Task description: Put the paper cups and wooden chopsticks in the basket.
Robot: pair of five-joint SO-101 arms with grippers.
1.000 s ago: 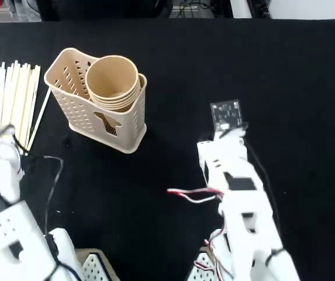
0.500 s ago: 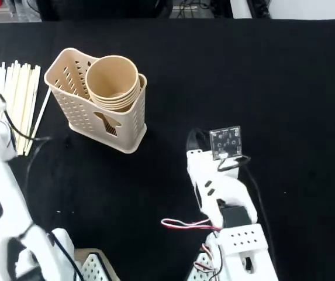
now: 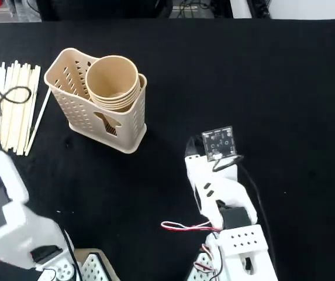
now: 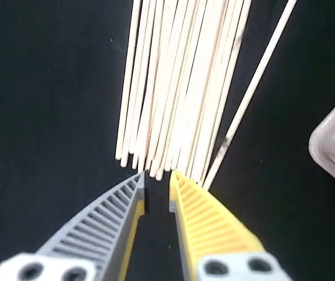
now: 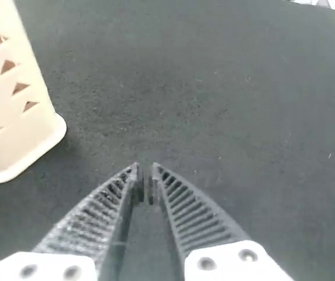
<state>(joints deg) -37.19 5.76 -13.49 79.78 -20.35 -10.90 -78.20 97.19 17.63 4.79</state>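
Here we see the chopsticks (image 3: 15, 102) lying in a loose, flat bundle on the black table (image 3: 272, 88) near its left edge. Their long axis runs from the far side toward the near side, and they lie just beside the basket (image 3: 82, 124) without touching it. One stick (image 3: 38, 120) lies apart from the rest, slanted, with its far end closer to the basket. We cannot count the sticks exactly, but there are well over a dozen. The left gripper (image 4: 155, 180) sits at the near ends of the bundle and points along the sticks. Its jaws are parted by a narrow gap with nothing between them, and we cannot tell whether its tips touch the wood. The single basket stands upright and holds one nested stack of cups (image 3: 113, 79), mouths up; we make out about five rims. The right gripper (image 5: 144, 175) hangs above bare table near the basket's base, its jaws drawn almost together and gripping nothing.
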